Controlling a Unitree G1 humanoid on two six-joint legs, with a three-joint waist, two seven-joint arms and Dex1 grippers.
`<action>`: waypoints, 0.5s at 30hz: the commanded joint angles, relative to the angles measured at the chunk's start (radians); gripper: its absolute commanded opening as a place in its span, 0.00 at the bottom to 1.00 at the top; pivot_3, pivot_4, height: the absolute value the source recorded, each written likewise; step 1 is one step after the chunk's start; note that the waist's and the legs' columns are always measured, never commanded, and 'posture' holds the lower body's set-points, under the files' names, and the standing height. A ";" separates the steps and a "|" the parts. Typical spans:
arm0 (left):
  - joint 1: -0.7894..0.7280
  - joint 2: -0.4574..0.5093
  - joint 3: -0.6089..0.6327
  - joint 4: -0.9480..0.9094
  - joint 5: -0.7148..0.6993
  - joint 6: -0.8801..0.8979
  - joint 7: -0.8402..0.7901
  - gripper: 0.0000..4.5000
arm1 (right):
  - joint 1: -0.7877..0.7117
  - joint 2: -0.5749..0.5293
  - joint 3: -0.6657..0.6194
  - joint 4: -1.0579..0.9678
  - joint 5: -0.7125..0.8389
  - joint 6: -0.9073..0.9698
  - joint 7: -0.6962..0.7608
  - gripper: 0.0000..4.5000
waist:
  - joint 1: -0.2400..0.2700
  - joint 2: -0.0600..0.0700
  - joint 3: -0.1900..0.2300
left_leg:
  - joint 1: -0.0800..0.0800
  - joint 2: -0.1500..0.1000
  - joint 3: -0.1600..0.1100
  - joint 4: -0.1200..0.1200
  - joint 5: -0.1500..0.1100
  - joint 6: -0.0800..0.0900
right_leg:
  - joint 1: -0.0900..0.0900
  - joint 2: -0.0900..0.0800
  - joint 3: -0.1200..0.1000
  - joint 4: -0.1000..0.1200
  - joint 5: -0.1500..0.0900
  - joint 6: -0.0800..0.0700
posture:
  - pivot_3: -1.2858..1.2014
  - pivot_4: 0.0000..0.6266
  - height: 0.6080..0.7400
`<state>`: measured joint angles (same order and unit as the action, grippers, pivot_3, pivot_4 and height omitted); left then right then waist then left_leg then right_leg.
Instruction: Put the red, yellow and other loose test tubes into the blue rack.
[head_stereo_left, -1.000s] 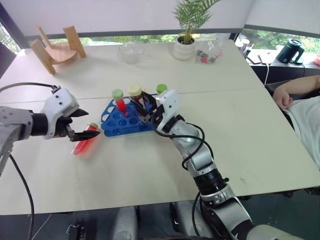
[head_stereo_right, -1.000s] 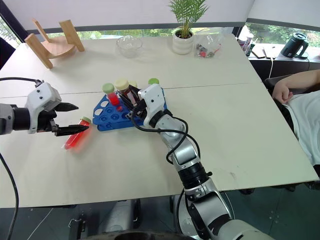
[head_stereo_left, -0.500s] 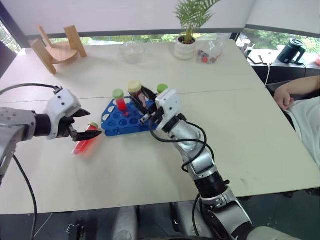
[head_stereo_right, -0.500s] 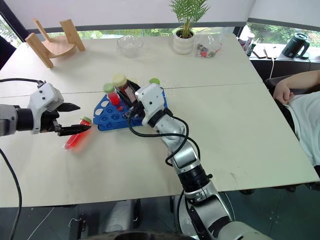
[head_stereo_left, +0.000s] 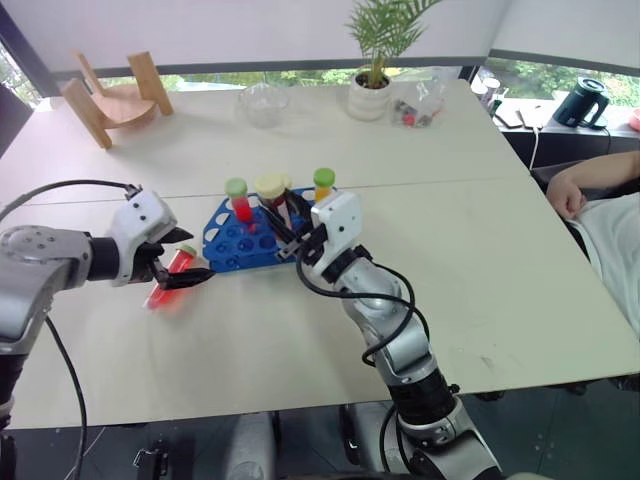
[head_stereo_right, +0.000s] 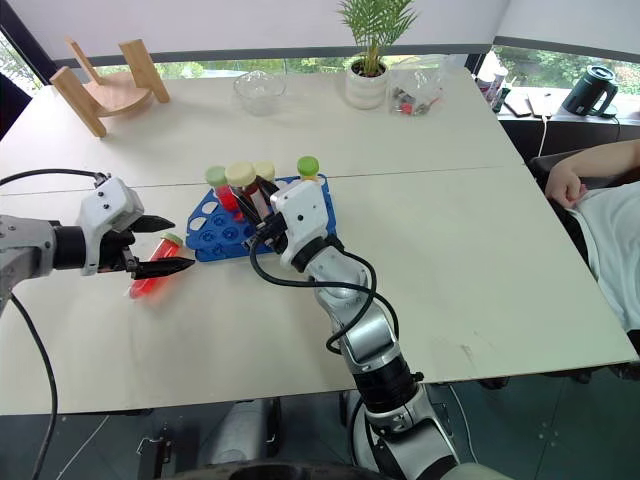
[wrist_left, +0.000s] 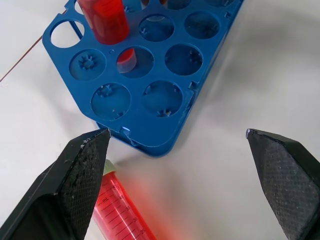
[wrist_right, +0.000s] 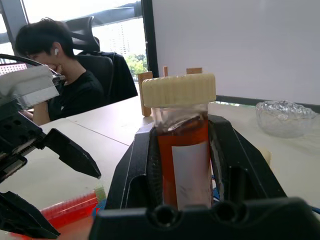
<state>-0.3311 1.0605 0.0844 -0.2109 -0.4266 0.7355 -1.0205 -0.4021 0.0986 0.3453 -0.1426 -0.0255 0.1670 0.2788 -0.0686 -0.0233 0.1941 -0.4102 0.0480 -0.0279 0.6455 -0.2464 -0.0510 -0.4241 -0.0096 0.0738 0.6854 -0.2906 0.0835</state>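
**Holding a capped tube above the rack, loose red tube under spread fingers**

Lying on the pale tabletop nearest the robot, at about eight o'clock from the bright blue plastic rack with round holes, a loose red-filled tube with a green cap rests just beside the rack's corner. Over it hangs the left gripper, fingers spread wide, one on each side and not closed on it.

Over the rack's middle the right gripper is clenched on a cream-capped tube of amber-red liquid, held upright over the holes. A green-capped red tube and an orange one stand in the rack.

Broad bare table lies beyond, toward twelve o'clock, up to a glass bowl, potted plant and wooden stand.
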 joint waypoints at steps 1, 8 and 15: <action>-0.030 0.003 -0.002 0.009 0.012 -0.014 -0.002 1.00 | -0.013 0.011 0.005 0.027 -0.015 -0.057 -0.020 0.19 | 0.000 0.000 0.000 | 0.000 0.000 0.000 0.000 0.000 0.000 | 0.000 0.000 0.000 0.000 0.000 0.000 | 0.52 0.24 1.00; -0.056 -0.002 -0.017 0.033 0.022 -0.028 -0.001 1.00 | -0.065 0.012 -0.020 0.158 -0.047 -0.145 -0.060 0.19 | 0.000 0.000 0.000 | 0.000 0.000 0.000 0.000 0.000 0.000 | 0.000 0.000 0.000 0.000 0.000 0.000 | 0.52 0.24 1.00; -0.054 -0.010 -0.015 0.037 0.027 -0.030 0.003 1.00 | -0.094 0.019 -0.028 0.213 -0.042 -0.177 -0.057 0.19 | 0.000 0.000 0.000 | 0.000 0.000 0.000 0.000 0.000 0.000 | 0.000 0.000 0.000 0.000 0.000 0.000 | 0.52 0.24 1.00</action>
<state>-0.3680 1.0528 0.0541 -0.1671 -0.4037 0.7162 -1.0211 -0.4746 0.0993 0.3159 0.0821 -0.0725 0.0140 0.2204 -0.0688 -0.0232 0.1942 -0.4102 0.0479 -0.0279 0.6452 -0.2464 -0.0511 -0.4242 -0.0097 0.0738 0.6854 -0.2906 0.0836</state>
